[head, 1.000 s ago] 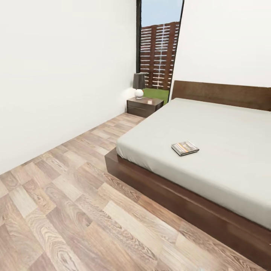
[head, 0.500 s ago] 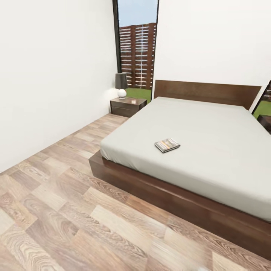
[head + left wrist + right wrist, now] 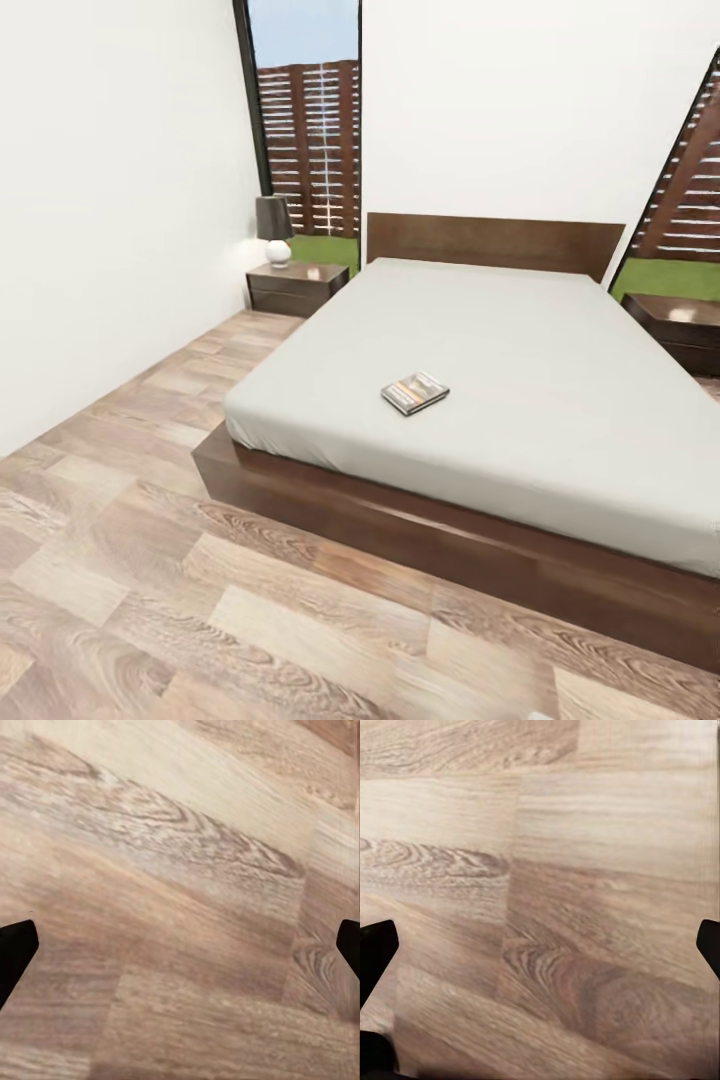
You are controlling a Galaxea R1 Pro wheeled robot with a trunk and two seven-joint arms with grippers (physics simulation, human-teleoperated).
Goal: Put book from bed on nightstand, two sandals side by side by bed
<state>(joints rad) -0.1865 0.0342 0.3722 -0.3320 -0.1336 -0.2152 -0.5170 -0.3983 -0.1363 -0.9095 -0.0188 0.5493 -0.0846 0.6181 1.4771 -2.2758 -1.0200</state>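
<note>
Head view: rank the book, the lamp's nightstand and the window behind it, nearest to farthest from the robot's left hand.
1. Book, on the bed's near half.
2. Nightstand, left of the headboard.
3. Window, in the far wall.
The left hand hangs over floor, open.

the bed and right nightstand run off frame.
</note>
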